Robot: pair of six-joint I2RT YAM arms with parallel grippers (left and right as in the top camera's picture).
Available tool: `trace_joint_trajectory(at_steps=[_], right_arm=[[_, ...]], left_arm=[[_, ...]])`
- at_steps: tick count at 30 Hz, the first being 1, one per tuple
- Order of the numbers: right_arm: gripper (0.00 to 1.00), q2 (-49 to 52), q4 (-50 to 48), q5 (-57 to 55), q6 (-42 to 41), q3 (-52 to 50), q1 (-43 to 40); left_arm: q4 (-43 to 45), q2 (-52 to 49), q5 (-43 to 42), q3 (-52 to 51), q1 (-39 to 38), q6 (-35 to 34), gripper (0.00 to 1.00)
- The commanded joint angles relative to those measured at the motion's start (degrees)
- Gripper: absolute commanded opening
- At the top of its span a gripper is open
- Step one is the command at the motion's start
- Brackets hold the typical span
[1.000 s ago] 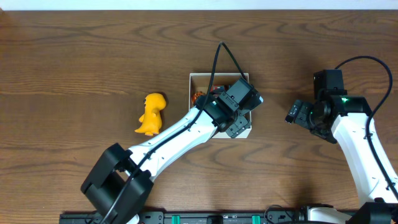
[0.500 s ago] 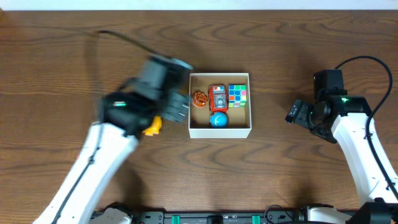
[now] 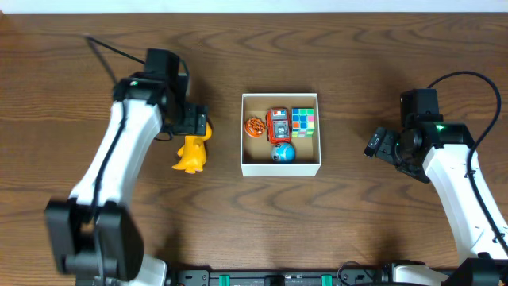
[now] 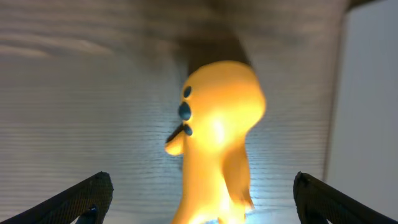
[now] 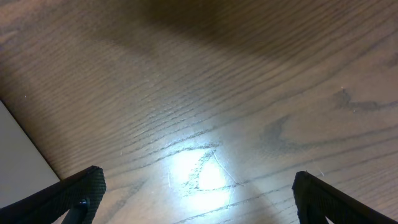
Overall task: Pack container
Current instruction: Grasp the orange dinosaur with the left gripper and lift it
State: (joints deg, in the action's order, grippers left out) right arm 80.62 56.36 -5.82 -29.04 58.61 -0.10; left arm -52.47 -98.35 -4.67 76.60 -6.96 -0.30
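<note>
We are holding our left tool (image 4: 202, 185) wide open astride the yellow toy (image 4: 217, 112), aiming to centre its body.

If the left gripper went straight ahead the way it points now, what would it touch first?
Probably the yellow toy dinosaur, centred between the open fingers of the left gripper; distance unclear.
</note>
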Motion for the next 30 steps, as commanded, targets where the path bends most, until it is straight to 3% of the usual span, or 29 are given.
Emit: trace_joint_trajectory(at_steps=[1,11,18,22,30], right_arm=[[0.99,-0.15,0.00,-0.35,0.87,-0.17,-0.59],[0.99,-0.15,0.00,-0.35,0.87,-0.17,-0.59],[0.99,-0.15,0.00,-0.35,0.87,-0.17,-0.59],[0.99,-0.15,0.04,-0.35,0.87,-0.17,-0.59],[0.99,-0.15,0.02,-0.35,0.90,-0.17,-0.59]], left_arm=[[-0.22,-5.11,-0.92,0.33,0.20,-0.92,0.95],[-0.44,-14.99,-0.90,0.22,0.20,-0.90,0.94],[-1.49,-15.76,-0.90,0.22,0.20,-0.90,0.46],[-2.03,-15.47,-0.90,0.24,0.20,-0.90,0.35],[-3.48,-7.02,-0.92,1.46,-0.22,-0.90,0.27]])
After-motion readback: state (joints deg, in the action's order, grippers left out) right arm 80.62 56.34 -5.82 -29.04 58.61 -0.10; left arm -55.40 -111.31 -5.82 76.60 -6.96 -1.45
